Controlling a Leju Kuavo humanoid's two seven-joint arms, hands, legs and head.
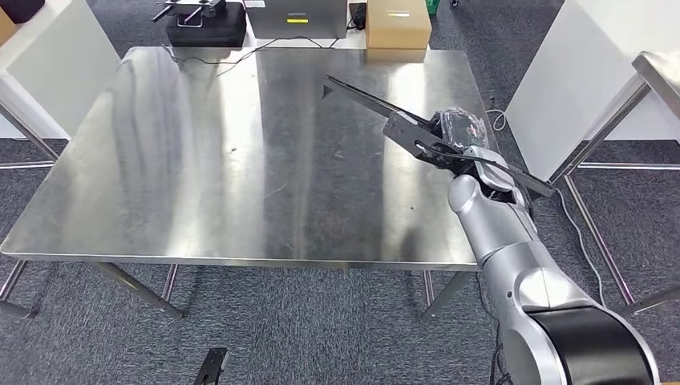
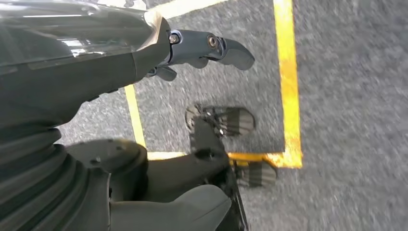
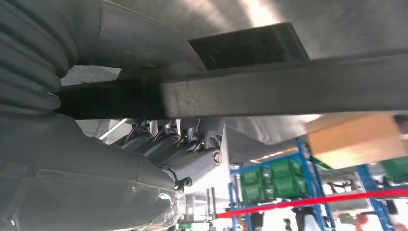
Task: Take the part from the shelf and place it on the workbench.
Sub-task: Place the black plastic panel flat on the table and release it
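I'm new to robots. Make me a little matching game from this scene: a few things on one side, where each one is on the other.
Things:
1. long dark metal part
2. cardboard box
3. left hand
4. yellow floor tape

Places:
A. hanging above the carpet
B. beyond the steel table's far edge
C. on the grey carpet
D. held in the right hand over the steel table

Pairs: 1-D, 2-B, 3-A, 4-C

The right hand (image 1: 459, 128) is mostly hidden behind the long dark part (image 1: 417, 132) it grips near the workbench's (image 1: 200, 160) right edge, so its fingers cannot be made out there. In the right wrist view the part (image 3: 269, 91) runs off the picture's edge. The left hand (image 2: 202, 48) hangs over blurred floor (image 2: 346, 120).
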